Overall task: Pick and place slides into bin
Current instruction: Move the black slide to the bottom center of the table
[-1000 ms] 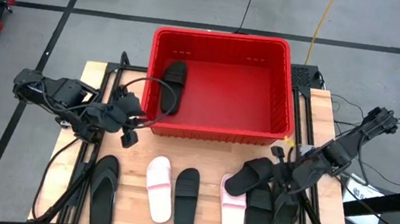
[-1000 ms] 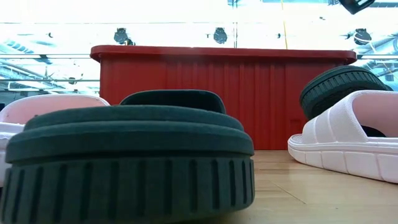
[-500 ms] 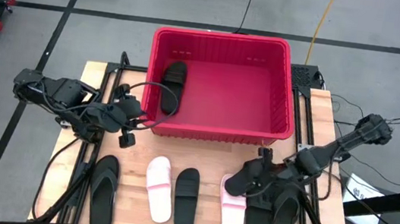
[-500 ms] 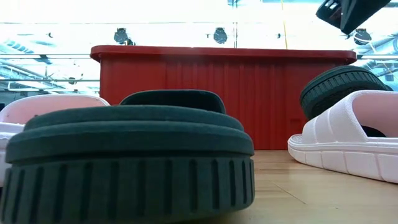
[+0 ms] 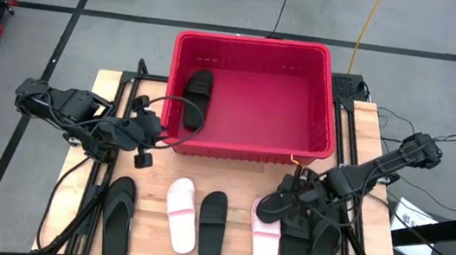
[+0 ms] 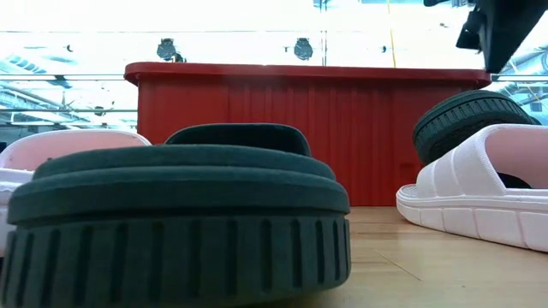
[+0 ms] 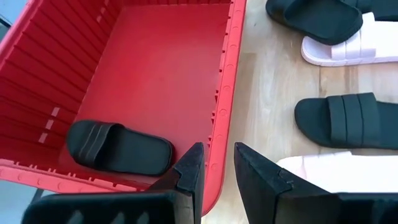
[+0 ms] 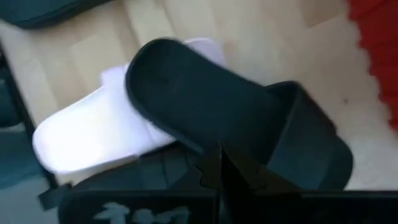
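Note:
The red bin (image 5: 327, 114) stands at the table's far middle, with one black slide (image 5: 197, 98) lying flat on its floor at the left. On the table, a black slide (image 5: 275, 205) lies tilted, its heel end propped on a pale pink slide (image 5: 264, 243). My right gripper (image 5: 293, 188) hangs shut just above that black slide (image 8: 249, 124) and clear of it (image 6: 492, 30). My left gripper (image 5: 147, 148) is open over the bin's near left corner (image 7: 214, 165), with nothing between its fingers.
A row of slides lies along the near edge: a black flip-flop (image 5: 118, 217), a pale pink slide (image 5: 181, 216), a black slide (image 5: 211, 226) and two black ones (image 5: 309, 246) at the right. Bare wood shows between the row and the bin.
My right gripper has gone toward the table's left edge and down, rolling its wrist, and now hangs over the black slide that lies on the pink one. It stays shut. None of the slides has moved.

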You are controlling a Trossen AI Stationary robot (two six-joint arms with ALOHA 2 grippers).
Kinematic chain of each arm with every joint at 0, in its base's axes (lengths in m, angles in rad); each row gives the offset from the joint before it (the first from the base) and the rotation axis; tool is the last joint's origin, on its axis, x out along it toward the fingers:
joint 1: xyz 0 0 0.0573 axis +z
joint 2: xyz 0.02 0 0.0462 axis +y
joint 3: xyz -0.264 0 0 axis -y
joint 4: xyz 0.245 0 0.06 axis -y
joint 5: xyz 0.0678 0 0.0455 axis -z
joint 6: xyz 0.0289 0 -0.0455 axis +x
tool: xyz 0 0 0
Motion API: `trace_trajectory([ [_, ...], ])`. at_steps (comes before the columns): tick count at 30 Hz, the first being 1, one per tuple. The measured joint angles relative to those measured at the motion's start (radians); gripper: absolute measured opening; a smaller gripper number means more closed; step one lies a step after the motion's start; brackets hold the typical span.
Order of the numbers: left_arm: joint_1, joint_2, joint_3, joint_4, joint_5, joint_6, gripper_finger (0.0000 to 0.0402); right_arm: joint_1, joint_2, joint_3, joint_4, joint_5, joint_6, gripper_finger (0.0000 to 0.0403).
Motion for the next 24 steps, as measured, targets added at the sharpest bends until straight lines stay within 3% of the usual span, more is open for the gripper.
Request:
trace_trajectory([
  [10,0.000,0.000,0.000,0.000,0.001,0.009,0.0086,-0.025,0.000,0.000,0.067,-0.023,-0.031,0.0007],
  [15,0.000,0.000,0.000,0.000,0.001,0.009,0.0086,-0.053,0.000,0.000,0.018,0.029,-0.025,0.0047],
  [24,0.000,0.000,0.000,0.000,0.009,0.010,0.0086,-0.108,0.000,-0.058,0.028,-0.037,0.005,0.0113],
])
